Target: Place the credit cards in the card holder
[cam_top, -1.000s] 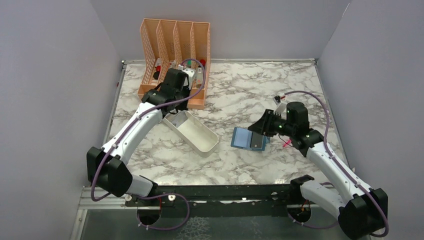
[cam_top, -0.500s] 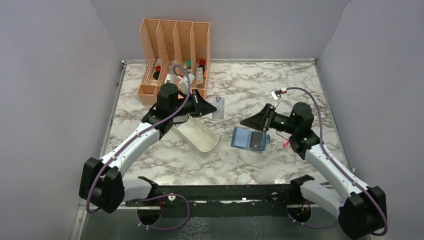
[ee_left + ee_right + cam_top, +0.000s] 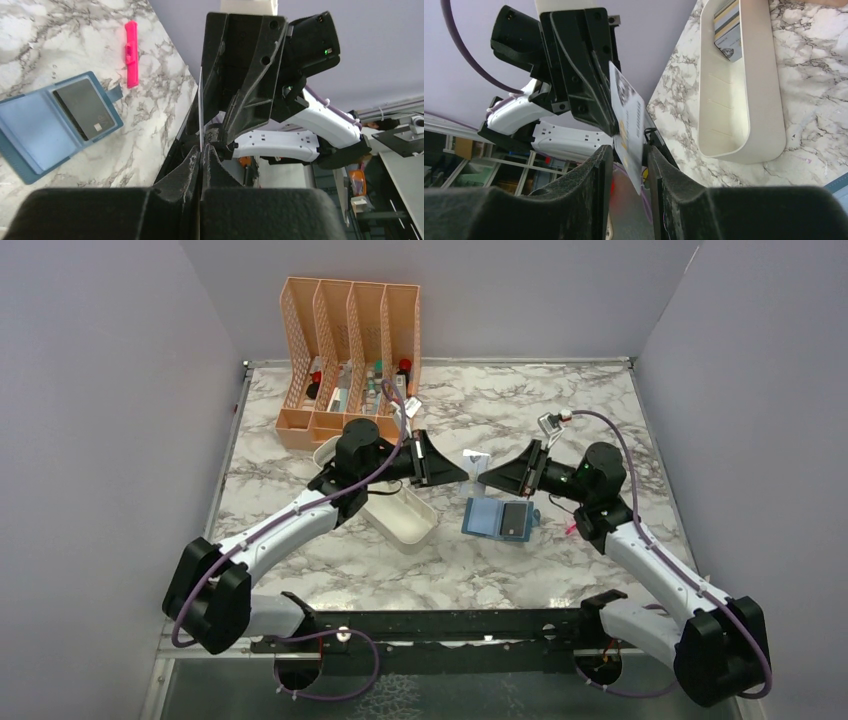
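The left fingers [image 3: 191,167] are pinched shut on a pale credit card [image 3: 629,115], held in mid-air. The right fingers [image 3: 591,185] stand apart, one on either side of its free edge. The open card holder [image 3: 488,517] lies on the table [image 3: 560,410] well below them.

From above, the left arm [image 3: 300,515] covers part of the white tray [image 3: 405,521]; the card holder [image 3: 35,131] runs off the left wrist view's edge.
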You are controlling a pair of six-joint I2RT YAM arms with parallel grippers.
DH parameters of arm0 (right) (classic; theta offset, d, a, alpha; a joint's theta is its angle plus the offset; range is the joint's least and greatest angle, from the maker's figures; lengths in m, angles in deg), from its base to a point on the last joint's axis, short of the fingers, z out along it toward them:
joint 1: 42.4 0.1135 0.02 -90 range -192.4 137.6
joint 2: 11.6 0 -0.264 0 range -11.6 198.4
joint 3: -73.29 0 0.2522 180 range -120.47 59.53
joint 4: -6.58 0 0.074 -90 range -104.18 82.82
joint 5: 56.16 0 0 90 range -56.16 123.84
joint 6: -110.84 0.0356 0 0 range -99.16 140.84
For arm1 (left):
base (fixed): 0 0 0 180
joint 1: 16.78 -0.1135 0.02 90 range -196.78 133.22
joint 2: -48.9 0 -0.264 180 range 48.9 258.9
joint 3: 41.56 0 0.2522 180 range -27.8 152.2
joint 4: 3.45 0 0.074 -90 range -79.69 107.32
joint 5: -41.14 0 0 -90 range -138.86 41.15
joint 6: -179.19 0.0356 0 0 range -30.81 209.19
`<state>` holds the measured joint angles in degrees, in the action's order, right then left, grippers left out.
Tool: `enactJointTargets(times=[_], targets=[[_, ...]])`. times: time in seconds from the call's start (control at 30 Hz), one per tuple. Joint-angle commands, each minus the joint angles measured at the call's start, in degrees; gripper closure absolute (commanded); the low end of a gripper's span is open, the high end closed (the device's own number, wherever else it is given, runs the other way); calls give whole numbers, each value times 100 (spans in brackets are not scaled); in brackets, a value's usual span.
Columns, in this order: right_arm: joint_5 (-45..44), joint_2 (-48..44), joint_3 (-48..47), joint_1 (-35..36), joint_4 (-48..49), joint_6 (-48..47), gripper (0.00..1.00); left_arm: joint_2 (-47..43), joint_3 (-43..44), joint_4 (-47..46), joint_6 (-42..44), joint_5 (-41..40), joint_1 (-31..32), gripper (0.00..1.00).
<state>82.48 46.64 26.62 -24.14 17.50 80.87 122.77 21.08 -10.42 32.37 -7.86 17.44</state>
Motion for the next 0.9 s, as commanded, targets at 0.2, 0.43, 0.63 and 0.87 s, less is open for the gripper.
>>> enactJointTargets(times=[0.2, 0.43, 0.63, 0.87], targets=[[-210, -204, 86, -2, -241, 88, 91, 204, 80, -344, -8, 92, 192, 96], [-519, -371, 283, 0, -722, -363, 99, 198, 270, 637, 902, -475, 191, 62], [-1302, -264, 153, -7, -2001, -1196, 99, 221, 785, 2111, 2015, -1644, 199, 59], [-2366, 263, 39, -13, -2933, -1980, 99, 856, 1293, 3123, 2995, -2634, 439, 63]])
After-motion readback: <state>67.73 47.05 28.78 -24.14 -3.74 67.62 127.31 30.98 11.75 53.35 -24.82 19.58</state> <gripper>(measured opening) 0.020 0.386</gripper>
